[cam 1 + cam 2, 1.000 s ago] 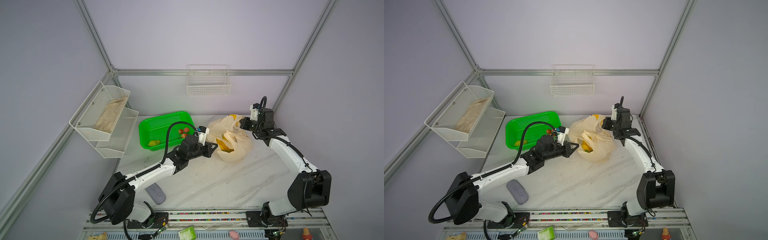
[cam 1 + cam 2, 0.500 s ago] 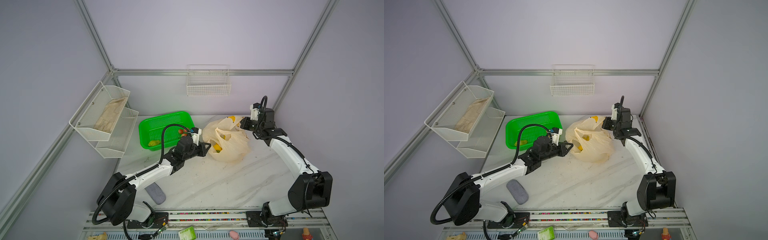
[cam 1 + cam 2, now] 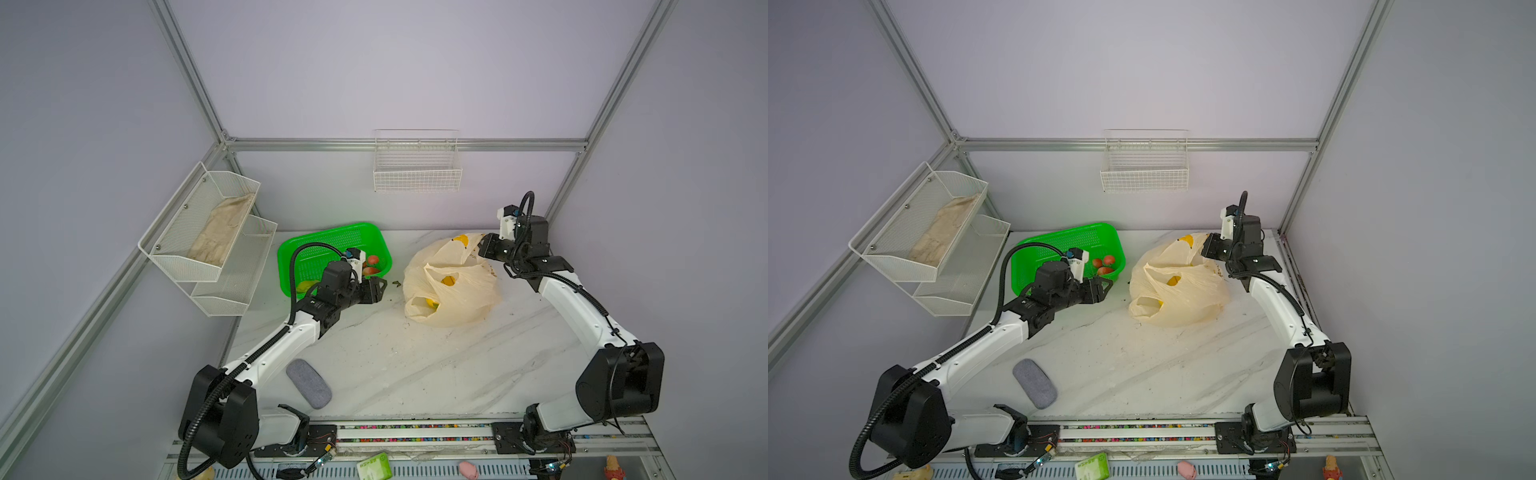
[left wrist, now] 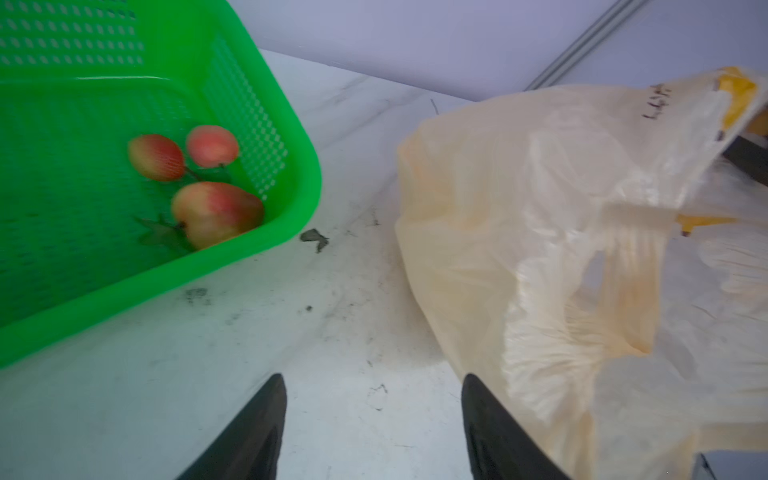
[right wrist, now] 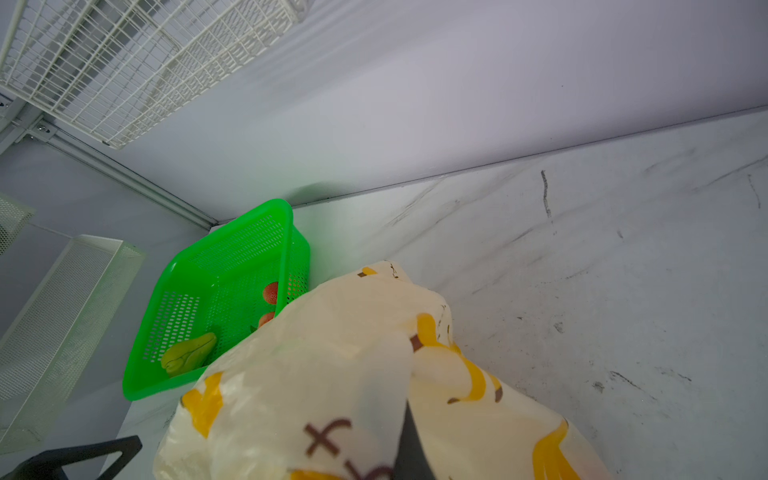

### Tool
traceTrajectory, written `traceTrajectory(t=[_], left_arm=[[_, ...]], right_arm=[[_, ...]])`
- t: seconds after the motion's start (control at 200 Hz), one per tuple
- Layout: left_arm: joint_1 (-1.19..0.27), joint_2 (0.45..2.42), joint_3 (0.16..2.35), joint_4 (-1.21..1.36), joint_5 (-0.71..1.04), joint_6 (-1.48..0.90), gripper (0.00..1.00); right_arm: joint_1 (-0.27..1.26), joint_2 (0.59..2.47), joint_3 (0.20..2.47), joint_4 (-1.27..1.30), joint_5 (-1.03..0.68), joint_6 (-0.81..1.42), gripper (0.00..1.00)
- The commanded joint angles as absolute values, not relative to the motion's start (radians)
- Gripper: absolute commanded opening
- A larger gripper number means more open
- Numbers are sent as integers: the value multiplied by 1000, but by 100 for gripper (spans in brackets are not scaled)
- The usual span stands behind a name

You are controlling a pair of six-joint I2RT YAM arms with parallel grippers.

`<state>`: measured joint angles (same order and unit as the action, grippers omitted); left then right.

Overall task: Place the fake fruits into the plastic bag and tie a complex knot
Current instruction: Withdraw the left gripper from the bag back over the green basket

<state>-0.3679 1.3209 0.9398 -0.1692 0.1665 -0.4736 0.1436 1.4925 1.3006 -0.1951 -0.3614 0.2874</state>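
Fingers [image 4: 257, 419] of the left claw [image 4: 372, 384]: spread wide, nothing between them, swinging quickly, well above a bare patch of the white marble-veined counter [image 3: 415, 365]. Is, in both top views, right at the near right-hand corner of the bright green perforated plastic basket [image 3: 328, 239], with the thin, pale orange-cream plastic bag [image 3: 453, 286] printed with yellow bananas a short way off on the opposite side. Just beyond, over the basket's rim: three small red-and-green fake fruits [image 4: 156, 157] huddled in that same corner, the largest a pear-shaped one [image 4: 218, 214] lying on its side, fat end tucked toward the corner wall, stem and dark leaf trailing back along the basket floor. Farther along the near wall, partly hidden by the left arm in the top views: a yellow-green ridged toy fruit. Across the counter, right claw [image 3: 484, 249] clenched on the far upper edge of the bag, holding that edge raised; bag between it and the basket, so well apart from the fruit. Looks, then, like work for the left claw, much the nearer: a short swing away from the bag, a dip over the rim, and a close across the pear shape's width rather than along its length. Yellow glimpsed through the bag's handle holes: fruit or print, impossible to tell.
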Motion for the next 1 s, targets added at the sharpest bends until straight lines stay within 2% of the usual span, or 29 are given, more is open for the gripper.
traceTrajectory(t=[0.0, 0.15, 0.43, 0.56, 0.995], left_arm=[[-291, 1328, 1088, -237, 56, -396, 70], [-200, 1405, 1175, -288, -84, -334, 73], [-89, 1691, 1425, -469, -272, -255, 76], [-63, 1790, 1524, -566, -345, -219, 82], [29, 1975, 1679, -726, -241, -179, 89]], right_arm=[[141, 1494, 1306, -163, -377, 296, 0], [141, 1497, 1295, -147, -394, 298, 0], [140, 1494, 1287, -138, -410, 299, 0], [141, 1485, 1273, -131, -417, 299, 0], [140, 1488, 1255, -108, -437, 304, 0]])
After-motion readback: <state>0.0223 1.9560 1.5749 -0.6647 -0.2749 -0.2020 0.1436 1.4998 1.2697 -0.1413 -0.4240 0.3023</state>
